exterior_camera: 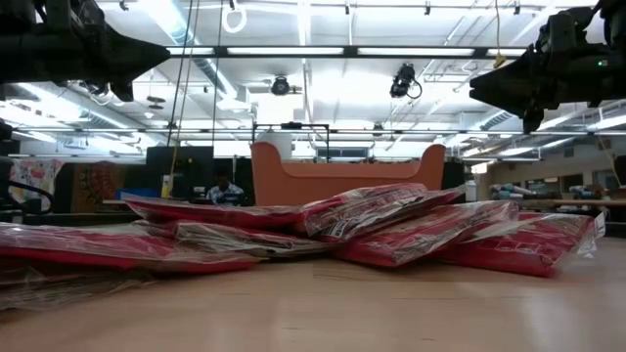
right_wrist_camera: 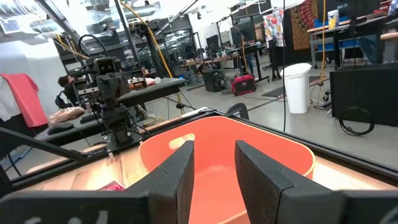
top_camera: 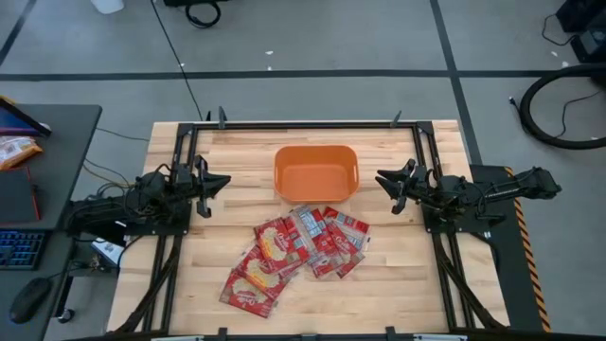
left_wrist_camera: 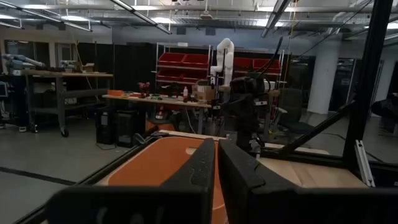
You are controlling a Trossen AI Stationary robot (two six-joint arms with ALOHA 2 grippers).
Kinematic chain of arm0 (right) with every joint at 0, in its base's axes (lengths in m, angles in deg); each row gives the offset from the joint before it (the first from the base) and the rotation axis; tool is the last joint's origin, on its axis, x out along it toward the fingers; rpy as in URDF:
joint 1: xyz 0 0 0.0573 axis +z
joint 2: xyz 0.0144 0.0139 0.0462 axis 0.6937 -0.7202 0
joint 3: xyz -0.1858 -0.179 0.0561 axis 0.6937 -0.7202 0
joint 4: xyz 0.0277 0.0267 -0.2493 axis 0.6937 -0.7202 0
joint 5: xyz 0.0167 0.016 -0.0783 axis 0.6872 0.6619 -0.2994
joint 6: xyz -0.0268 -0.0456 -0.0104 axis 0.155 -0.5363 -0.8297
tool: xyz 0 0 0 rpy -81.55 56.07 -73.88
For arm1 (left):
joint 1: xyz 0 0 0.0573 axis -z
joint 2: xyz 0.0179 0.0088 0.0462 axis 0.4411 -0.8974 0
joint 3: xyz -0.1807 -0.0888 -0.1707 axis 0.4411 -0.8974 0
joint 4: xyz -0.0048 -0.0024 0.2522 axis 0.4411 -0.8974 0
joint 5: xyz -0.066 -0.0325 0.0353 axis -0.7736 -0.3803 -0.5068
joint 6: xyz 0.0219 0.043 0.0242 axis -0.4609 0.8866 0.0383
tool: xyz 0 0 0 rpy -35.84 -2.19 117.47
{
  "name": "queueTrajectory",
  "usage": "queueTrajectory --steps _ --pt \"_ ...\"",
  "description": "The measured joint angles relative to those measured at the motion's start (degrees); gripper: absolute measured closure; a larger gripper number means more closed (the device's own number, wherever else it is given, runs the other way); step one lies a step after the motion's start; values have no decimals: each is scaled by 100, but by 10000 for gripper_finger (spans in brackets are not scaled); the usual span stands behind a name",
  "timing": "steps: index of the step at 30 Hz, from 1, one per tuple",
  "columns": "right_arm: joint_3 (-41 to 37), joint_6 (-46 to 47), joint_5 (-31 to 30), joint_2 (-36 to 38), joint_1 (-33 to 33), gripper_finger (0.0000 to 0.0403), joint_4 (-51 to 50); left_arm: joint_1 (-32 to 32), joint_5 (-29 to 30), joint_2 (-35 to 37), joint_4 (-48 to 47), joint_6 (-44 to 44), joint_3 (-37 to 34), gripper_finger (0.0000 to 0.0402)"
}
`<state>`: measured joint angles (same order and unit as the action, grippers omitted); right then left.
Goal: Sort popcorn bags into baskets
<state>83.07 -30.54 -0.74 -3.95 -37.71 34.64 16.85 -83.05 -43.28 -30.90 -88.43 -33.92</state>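
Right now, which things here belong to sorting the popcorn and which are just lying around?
For the job:
popcorn bags, heaped on the table
orange basket, empty
left gripper and right gripper, either side of the basket

Lying about:
snack bag, keyboard and mouse on the side desk

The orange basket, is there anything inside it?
No. From above, the orange basket looks empty, only its bare floor showing. The popcorn bags all lie piled on the table beside it. Nothing covers the basket, so nothing is hidden inside.
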Motion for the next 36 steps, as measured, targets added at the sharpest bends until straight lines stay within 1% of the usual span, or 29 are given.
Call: queueTrajectory --steps 18,21,23,25,28,29,32,36 --pt "0 0 0 -1 0 282 0 0 1 0 14 -4 0 377" --pt "0 -10 -1 -1 2 282 2 2 2 -2 368 148 0 377" --pt "0 -245 -2 1 -4 282 6 5 1 2 726 122 0 377" --pt "0 -537 -2 1 -5 282 19 4 -1 1 975 -290 0 377" --pt "0 -916 -2 -1 -5 282 123 4 0 0 1134 -1374 0 377" --pt "0 -1029 -2 -1 -5 282 204 4 0 0 1125 -1596 0 377" --pt "-1 -1044 -2 -1 -5 282 656 0 -178 0 972 -1654 0 377" --pt "0 -1105 22 -1 -5 282 1570 4 -564 -1 738 -1677 0 377"
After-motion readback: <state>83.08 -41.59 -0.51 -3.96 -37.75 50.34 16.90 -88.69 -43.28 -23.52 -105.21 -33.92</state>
